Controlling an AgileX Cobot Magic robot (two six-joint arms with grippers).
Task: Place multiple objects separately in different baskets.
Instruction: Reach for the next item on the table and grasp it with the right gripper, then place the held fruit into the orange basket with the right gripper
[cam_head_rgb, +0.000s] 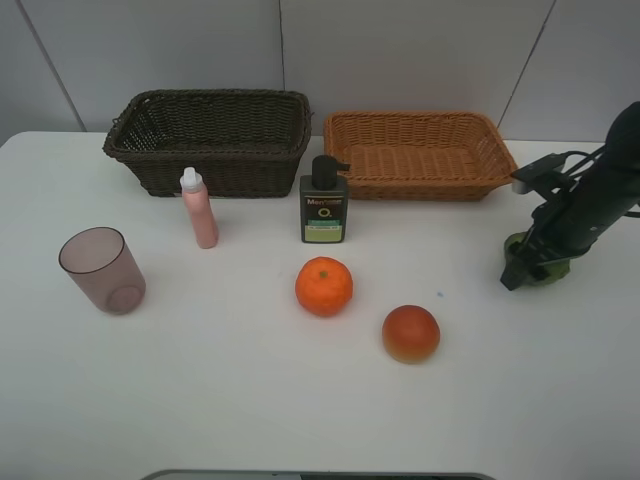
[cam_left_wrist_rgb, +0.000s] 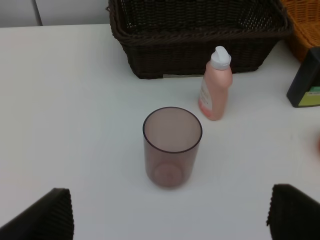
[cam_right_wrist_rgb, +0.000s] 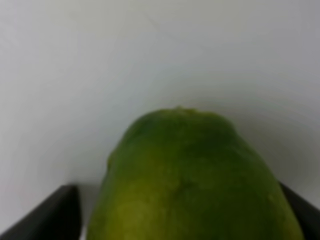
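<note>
My right gripper is down on the table at the right, its fingers set on both sides of the green fruit. That fruit fills the right wrist view between the dark fingertips. My left gripper is open, hovering short of the translucent pink cup, which stands upright. In the overhead view the cup is at the left, with the slim pink bottle, the dark green pump bottle, the orange and the red-yellow fruit to its right. Both baskets, dark brown and orange-tan, stand at the back.
The two baskets sit side by side against the back wall, both holding nothing. The pink bottle stands just in front of the dark basket. The table's front edge runs along the bottom of the overhead view.
</note>
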